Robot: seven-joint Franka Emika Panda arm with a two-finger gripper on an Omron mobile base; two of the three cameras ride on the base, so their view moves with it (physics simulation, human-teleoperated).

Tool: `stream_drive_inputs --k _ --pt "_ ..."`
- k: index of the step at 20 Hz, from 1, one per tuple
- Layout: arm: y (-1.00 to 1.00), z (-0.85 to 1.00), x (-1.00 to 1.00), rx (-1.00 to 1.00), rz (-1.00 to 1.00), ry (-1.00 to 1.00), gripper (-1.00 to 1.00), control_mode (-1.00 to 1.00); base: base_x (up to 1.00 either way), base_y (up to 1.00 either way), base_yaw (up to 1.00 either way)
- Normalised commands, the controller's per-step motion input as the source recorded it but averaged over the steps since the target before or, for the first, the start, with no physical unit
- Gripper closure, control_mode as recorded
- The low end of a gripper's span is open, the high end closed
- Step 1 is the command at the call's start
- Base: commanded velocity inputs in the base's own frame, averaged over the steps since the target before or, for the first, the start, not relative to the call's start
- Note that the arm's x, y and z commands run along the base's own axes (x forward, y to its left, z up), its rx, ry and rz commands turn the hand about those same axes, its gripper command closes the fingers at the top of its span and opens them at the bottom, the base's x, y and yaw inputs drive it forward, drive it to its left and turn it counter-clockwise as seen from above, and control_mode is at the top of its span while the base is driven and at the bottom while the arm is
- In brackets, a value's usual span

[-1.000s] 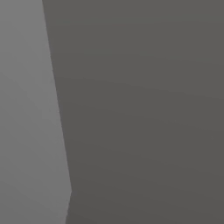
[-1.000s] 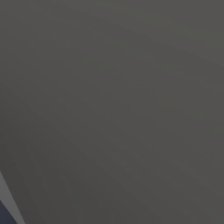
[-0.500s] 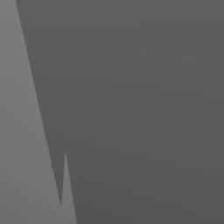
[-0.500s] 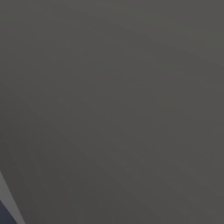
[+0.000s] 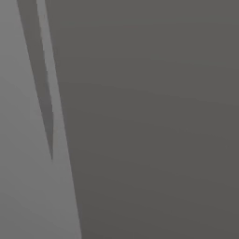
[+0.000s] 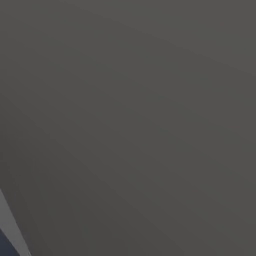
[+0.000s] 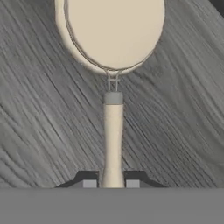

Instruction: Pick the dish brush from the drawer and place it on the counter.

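1. Both base views are just flat grey panels, so go by the hand view for this one
2. There the dish brush (image 7: pixel 113 87) lies on a grey wood-grain bottom, likely the drawer (image 7: pixel 39 113) floor; handle runs straight down to the hand (image 7: pixel 111 183), round head at the top
3. The finger tips (image 7: pixel 89 183) sit tight on either side of the handle end, so I'd say you're clenched on the brush
4. Lift it straight and slow, keep the head level, then carry it over to the surface
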Motion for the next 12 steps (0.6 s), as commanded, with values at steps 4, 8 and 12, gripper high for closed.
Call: stream_drive_inputs --k 4,8,12 --pt "-0.05 1.00 0.28 0.03 0.28 -0.35 1.00 -1.00 0.00 0.00 0.00" --pt "-0.25 1.00 0.33 0.10 0.35 -0.25 1.00 -1.00 0.00 0.00 0.00" --pt "-0.01 1.00 0.56 0.10 0.15 -0.03 1.00 -1.00 0.00 0.00 0.00"
